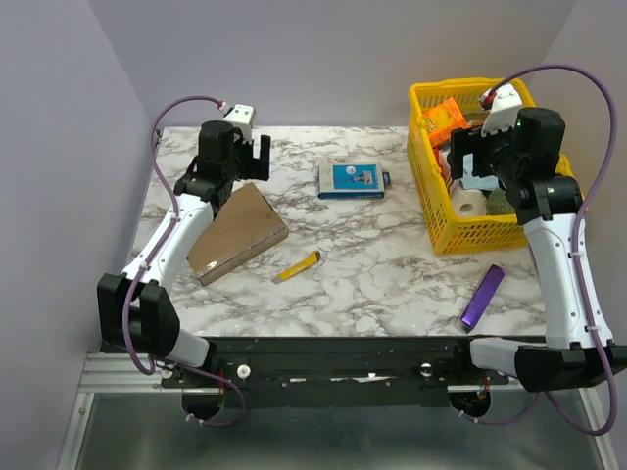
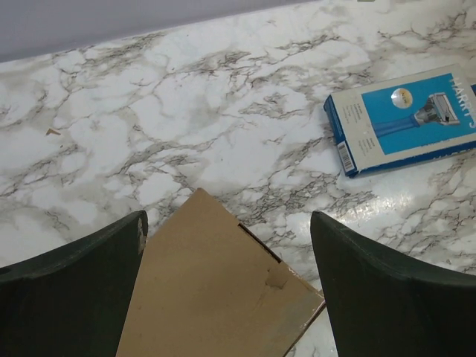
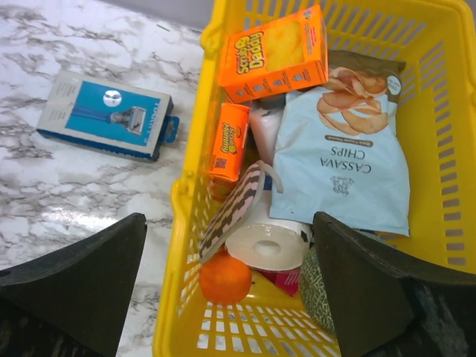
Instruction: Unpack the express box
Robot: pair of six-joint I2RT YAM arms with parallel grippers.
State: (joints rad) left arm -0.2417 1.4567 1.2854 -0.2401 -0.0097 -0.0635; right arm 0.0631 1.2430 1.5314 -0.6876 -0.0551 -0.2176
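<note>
The express box (image 1: 238, 233) is a flat brown cardboard mailer lying closed on the marble table at the left. In the left wrist view its far corner (image 2: 216, 290) lies below and between my fingers. My left gripper (image 1: 247, 157) hovers open above the box's far end, holding nothing. My right gripper (image 1: 468, 157) hangs open over the yellow basket (image 1: 438, 233) at the right. Through the right wrist camera the gripper's (image 3: 230, 286) fingers straddle the basket's left wall, with nothing between them.
A blue razor box (image 1: 351, 180) lies mid-table, also visible from the left wrist (image 2: 405, 119). A yellow utility knife (image 1: 297, 266) and a purple bar (image 1: 482, 296) lie nearer the front. The basket holds a chips bag (image 3: 346, 160), orange boxes (image 3: 271, 53), a toilet paper roll (image 3: 266, 242) and an orange (image 3: 224, 277).
</note>
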